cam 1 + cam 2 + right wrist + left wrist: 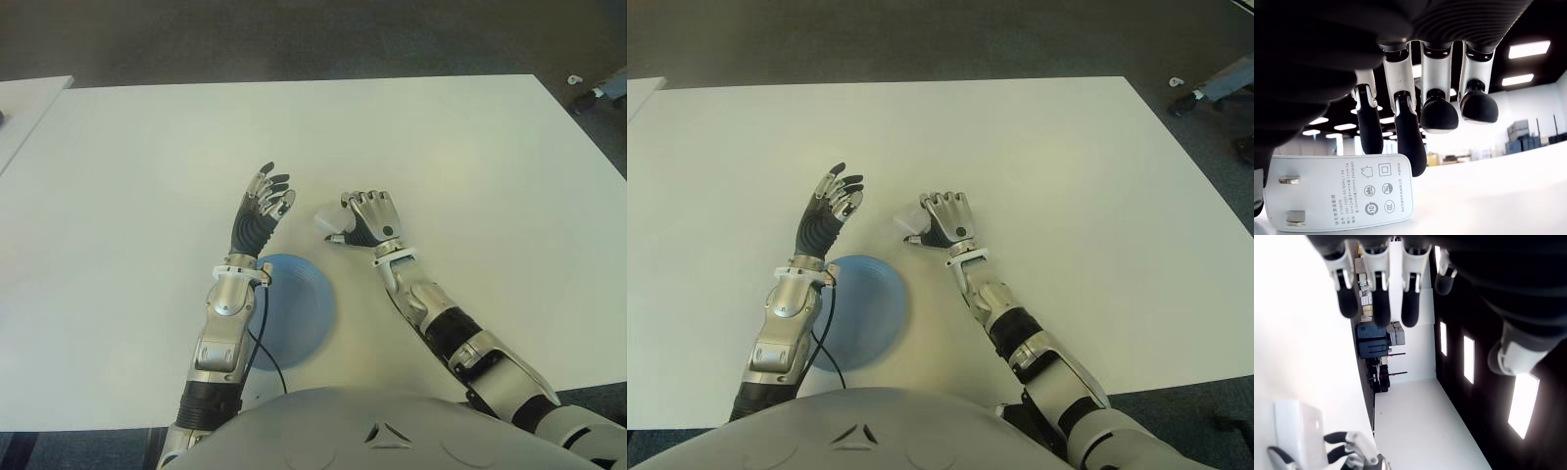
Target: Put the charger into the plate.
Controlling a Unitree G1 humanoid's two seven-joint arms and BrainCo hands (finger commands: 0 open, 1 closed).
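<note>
— Where is the charger (330,217)?

— On the white tabletop (441,147), just beyond the blue plate (304,304) and outside it. The right hand (364,221) is curled around the white block, fingers bent over its far side and thumb at its near end. The right wrist view shows the printed label face and two metal prongs, with fingertips (1410,147) lying against the casing.

— And the other hand?

— The left hand (261,211) is raised over the table beyond the plate, fingers spread and straight, holding nothing. It shows to the left of the charger, apart from it.

— Is anything in the plate?

— Only the left forearm crosses above its left edge.
</note>
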